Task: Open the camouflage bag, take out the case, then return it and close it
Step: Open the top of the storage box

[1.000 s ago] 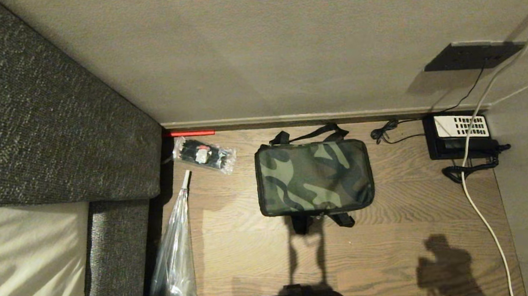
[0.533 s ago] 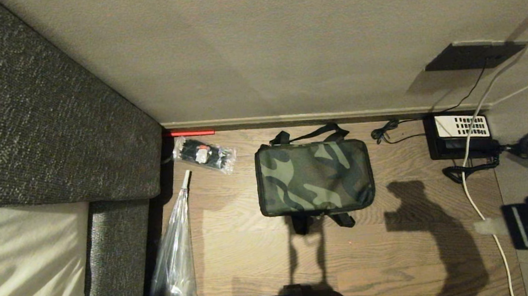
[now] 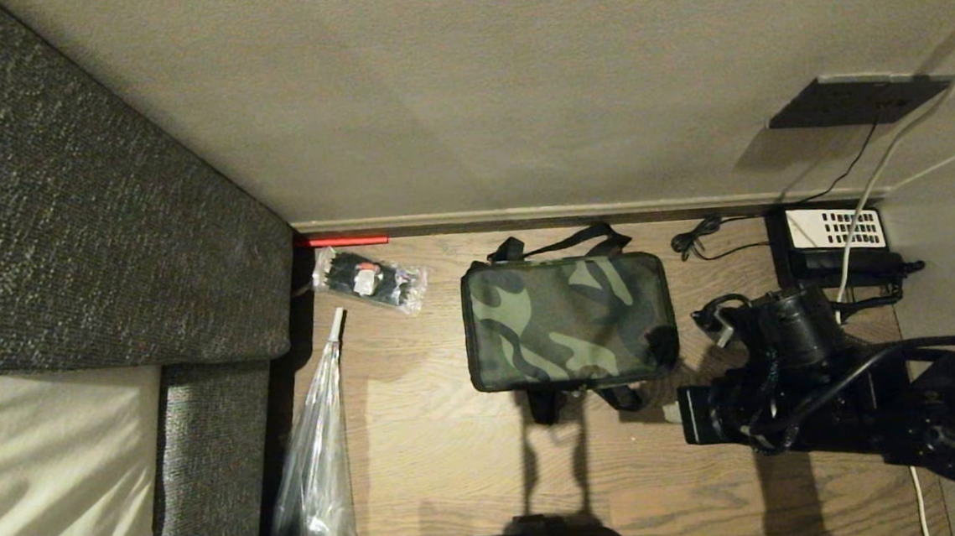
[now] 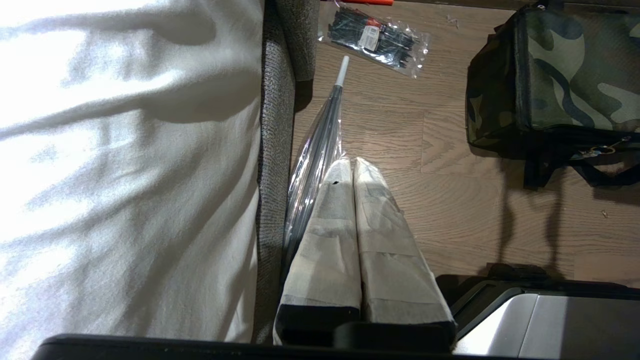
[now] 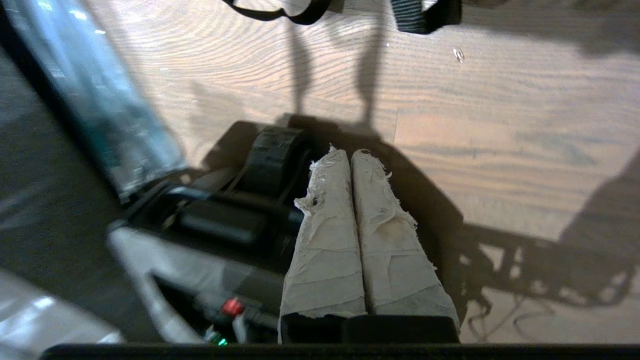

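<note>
The camouflage bag sits zipped shut on the wooden floor near the wall, black straps lying at its front and back. The case is out of view. My right arm reaches in from the right, and the right gripper hangs low beside the bag's front right corner, apart from it. Seen from the right wrist, its taped fingers are pressed together with nothing between them, and a bag strap lies beyond. My left gripper is parked, shut and empty, beside the bed edge, with the bag off to one side.
A clear packet of black ties lies left of the bag. A plastic-wrapped umbrella rests along the grey upholstered bed frame. A black phone with white keypad and its cables sit at the right wall.
My right arm has swung in from the right edge and now sits near the bag's front right corner. The bag and the left arm have not moved.
</note>
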Motion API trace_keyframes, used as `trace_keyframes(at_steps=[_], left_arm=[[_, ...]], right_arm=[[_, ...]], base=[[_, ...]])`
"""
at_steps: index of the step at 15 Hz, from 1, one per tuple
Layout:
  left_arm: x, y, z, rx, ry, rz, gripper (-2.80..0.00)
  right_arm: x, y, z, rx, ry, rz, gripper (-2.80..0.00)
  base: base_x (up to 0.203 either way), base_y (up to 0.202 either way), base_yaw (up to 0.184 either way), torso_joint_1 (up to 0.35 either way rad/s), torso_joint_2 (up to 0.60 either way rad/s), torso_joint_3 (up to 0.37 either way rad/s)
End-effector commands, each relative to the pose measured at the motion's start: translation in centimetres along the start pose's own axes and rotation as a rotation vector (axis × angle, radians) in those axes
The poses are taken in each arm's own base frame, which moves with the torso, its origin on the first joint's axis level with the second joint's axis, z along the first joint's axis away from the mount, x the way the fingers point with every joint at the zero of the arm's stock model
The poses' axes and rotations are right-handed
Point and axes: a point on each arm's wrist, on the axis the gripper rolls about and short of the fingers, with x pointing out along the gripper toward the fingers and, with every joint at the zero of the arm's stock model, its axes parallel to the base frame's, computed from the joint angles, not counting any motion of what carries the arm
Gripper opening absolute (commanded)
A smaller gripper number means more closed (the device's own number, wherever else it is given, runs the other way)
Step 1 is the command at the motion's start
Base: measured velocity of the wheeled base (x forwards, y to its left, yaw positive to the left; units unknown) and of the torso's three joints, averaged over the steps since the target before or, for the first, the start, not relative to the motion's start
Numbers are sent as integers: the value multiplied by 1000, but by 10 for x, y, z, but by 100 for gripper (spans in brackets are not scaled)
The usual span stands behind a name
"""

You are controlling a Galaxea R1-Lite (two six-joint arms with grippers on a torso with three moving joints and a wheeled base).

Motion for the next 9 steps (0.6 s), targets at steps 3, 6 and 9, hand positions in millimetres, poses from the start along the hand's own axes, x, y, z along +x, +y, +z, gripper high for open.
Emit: trace_keyframes(at_steps=[3, 6, 9], left_arm=[[0, 0, 0, 0, 2, 1, -280], [0, 0, 0, 0, 3, 1, -280], [0, 0, 0, 0, 3, 1, -280]], right_arm=[[62, 14, -27, -59, -105, -100, -280], [82, 25, -39, -79, -144, -150, -280], [93, 28, -44, -80, -178, -145, -280]], base=[[0, 0, 0, 0, 0, 0], [0, 0, 0, 0, 0, 0], [0, 0, 0, 0, 0, 0]])
